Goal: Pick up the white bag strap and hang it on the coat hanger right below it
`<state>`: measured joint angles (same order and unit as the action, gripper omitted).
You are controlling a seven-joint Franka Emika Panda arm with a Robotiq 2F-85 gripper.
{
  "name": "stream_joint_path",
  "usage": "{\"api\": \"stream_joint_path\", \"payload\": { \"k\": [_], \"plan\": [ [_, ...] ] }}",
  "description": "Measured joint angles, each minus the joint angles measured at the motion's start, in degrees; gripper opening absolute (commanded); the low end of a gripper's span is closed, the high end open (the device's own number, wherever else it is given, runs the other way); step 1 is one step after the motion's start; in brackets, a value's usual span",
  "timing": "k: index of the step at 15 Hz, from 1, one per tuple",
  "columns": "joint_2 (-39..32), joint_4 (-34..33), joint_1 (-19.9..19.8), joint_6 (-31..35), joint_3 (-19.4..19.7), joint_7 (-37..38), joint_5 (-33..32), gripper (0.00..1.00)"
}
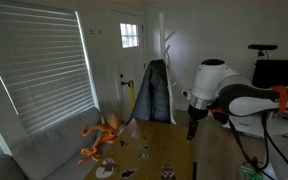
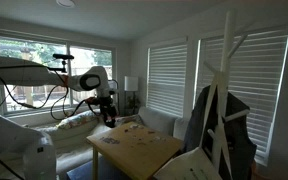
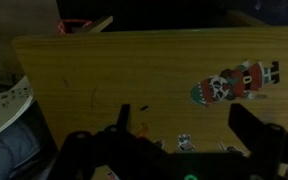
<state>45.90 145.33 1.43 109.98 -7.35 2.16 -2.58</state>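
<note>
A tall slim white coat stand (image 2: 222, 70) with upturned pegs stands at the right; it also shows by the door at the back (image 1: 167, 42). A dark jacket (image 2: 229, 135) (image 1: 156, 92) hangs on it. A soft white bag (image 2: 189, 167) hangs from it. A thin white strip (image 2: 210, 115), apparently the white bag strap, runs up from it against the jacket. My gripper (image 2: 106, 115) (image 1: 193, 127) hovers over the wooden table, far from the stand. In the wrist view its fingers (image 3: 189, 125) are spread apart and hold nothing.
The wooden table (image 2: 149, 150) (image 3: 104, 70) carries small stickers and a Santa-like figure (image 3: 234, 82). An orange octopus toy (image 1: 104, 135) lies on the grey couch (image 1: 54, 145). Window blinds (image 1: 34, 60) line the walls.
</note>
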Motion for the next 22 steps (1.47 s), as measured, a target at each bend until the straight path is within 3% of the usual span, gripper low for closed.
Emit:
{"api": "stream_joint_path", "payload": {
  "k": [13,17,22],
  "plan": [
    [-0.4,-0.3,-0.6,0.4,0.6,0.8,-0.4,1.00],
    [-3.2,-4.7,-5.8,5.0,4.0,1.4,-5.9,1.00],
    [-12.2,-15.8,-13.2,12.1,7.3,1.8,-14.2,1.00]
  ]
}}
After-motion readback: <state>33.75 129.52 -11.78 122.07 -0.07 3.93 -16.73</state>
